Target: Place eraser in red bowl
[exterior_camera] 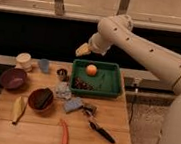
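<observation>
Flat dark-grey rectangular eraser (43,98) lying inside round dark-red bowl (32,103), near left on wooden table (34,135); placement judged complete.

Pale two-finger gripper (83,49) raised well clear, above far-left corner of green plastic tray (96,91); spread or pressed together, cannot tell. Pale blue-grey squarish pad (73,104) just right of bowl, yellow banana (18,109) near-left, purple-maroon bowl (13,79) far-left: no obstruction noted.

The eraser (43,98) — a small, flat, dark grey block — lies inside the red bowl (32,103), slanted across its hollow and nearly spanning it. The bowl, round and shallow with a brighter red inside, stands upright on the left part of the wooden table (39,135). The gripper (83,50) hangs well apart — over the table's far side.
</observation>
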